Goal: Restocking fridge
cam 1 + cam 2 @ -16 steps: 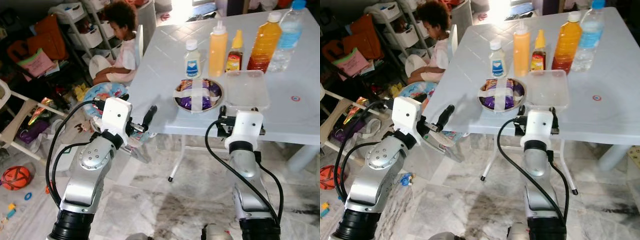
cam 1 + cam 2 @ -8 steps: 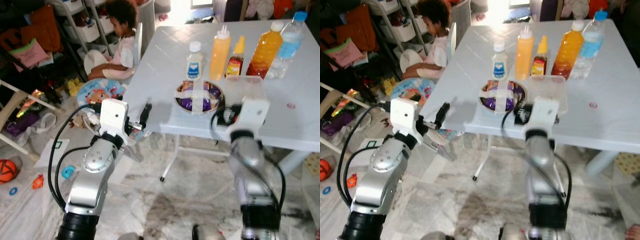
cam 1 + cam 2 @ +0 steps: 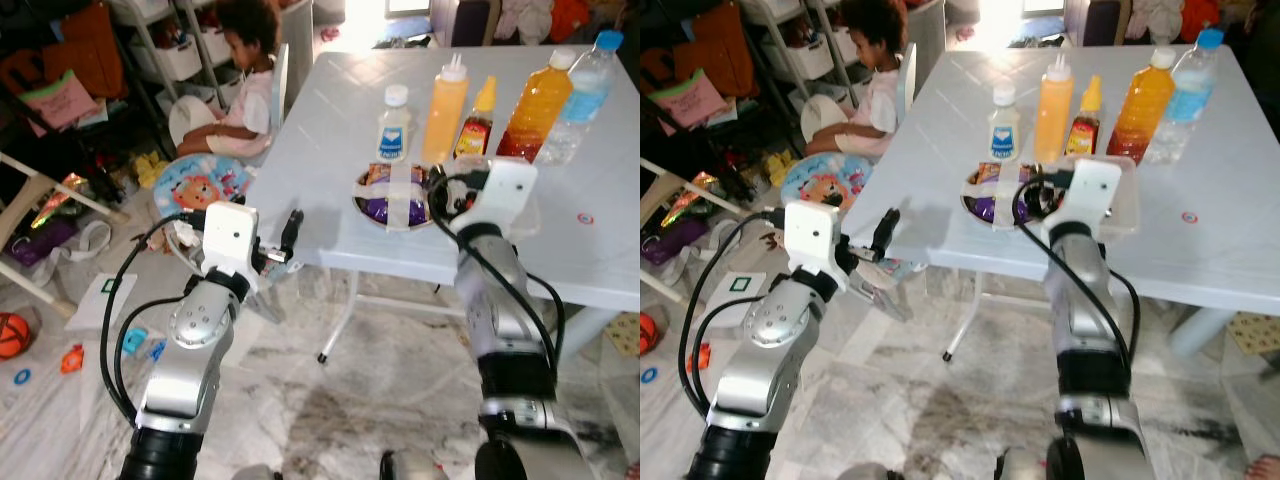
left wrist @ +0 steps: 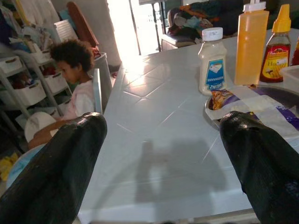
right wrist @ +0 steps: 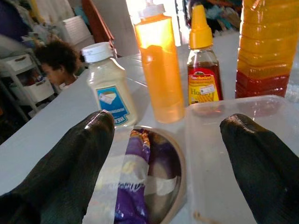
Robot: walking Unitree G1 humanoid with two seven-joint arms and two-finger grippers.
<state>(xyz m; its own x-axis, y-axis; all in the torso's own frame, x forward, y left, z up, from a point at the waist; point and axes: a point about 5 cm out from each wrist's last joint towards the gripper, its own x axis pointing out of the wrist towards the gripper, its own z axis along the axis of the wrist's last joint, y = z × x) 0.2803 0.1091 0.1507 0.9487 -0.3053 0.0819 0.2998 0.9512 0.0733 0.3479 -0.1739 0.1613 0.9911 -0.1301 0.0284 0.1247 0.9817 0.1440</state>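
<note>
**Cluttered room, stocked table**

Your white table holds the fridge items. Right gripper, fingers spread, hovers over the taped bowl and clear container; bottles at twelve o'clock. Left gripper waits released off the edge.

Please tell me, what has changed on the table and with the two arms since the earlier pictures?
The right gripper has risen from the table's near edge and reached forward over the table, its fingers open above the taped bowl and the clear container. Nothing was grasped. The left gripper still hovers open off the table's corner. The bottles stayed in their row.
</note>
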